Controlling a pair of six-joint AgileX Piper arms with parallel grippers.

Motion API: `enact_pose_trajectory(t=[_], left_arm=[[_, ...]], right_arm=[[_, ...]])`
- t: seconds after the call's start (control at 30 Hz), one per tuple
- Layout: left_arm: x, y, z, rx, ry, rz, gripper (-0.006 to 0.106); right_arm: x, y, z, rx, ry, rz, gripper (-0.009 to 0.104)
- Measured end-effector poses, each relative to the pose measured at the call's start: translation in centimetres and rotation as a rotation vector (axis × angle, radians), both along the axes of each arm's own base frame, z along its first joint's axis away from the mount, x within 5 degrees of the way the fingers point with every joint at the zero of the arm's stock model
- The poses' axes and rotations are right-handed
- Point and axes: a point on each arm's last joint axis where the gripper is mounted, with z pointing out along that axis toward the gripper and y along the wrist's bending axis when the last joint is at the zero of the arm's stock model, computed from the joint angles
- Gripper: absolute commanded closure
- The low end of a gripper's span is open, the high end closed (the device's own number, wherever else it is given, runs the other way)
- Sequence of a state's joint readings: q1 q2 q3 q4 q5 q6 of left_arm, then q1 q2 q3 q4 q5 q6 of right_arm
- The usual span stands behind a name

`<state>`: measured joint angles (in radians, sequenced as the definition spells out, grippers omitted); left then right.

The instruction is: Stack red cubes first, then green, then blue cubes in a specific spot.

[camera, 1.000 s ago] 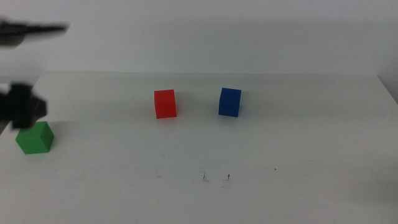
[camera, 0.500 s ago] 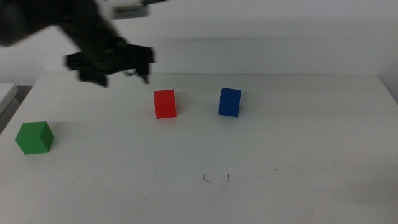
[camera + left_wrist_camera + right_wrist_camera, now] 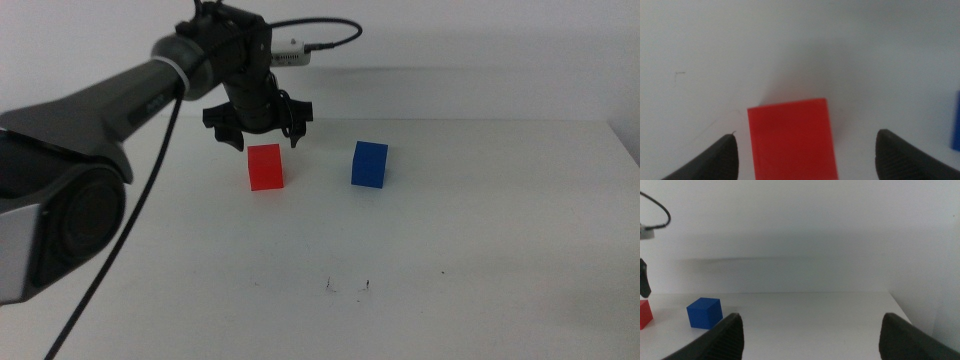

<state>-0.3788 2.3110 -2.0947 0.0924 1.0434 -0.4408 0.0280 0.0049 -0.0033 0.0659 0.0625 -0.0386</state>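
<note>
The left gripper (image 3: 265,139) is held with jaws spread just above the red cube (image 3: 265,167), which is flanked by the blue cube (image 3: 369,164).

You can't find the green cube in any view; the left arm (image 3: 90,110) fills the left part of the table where it could lie. In your left wrist view the red cube (image 3: 791,137) runs off the edge, and only a sliver of the blue cube (image 3: 956,120) shows.
</note>
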Motion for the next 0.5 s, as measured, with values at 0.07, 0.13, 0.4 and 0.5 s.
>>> enact_pose_trajectory(t=[0.07, 0.13, 0.4, 0.5], left_arm=[[0.3, 0.1, -1.0, 0.018, 0.008, 0.016, 0.007], [0.6, 0.1, -1.8, 0.036, 0.013, 0.028, 0.008], [1.3, 0.9, -3.9, 0.01, 0.047, 0.045, 0.042], [1.5, 1.3, -4.1, -0.02, 0.062, 0.038, 0.066]], right_arm=[[0.0, 0.0, 0.0, 0.0, 0.0, 0.0, 0.002], [0.0, 0.0, 0.0, 0.0, 0.0, 0.0, 0.002], [0.0, 0.0, 0.0, 0.0, 0.0, 0.0, 0.002], [0.0, 0.0, 0.0, 0.0, 0.0, 0.0, 0.002]])
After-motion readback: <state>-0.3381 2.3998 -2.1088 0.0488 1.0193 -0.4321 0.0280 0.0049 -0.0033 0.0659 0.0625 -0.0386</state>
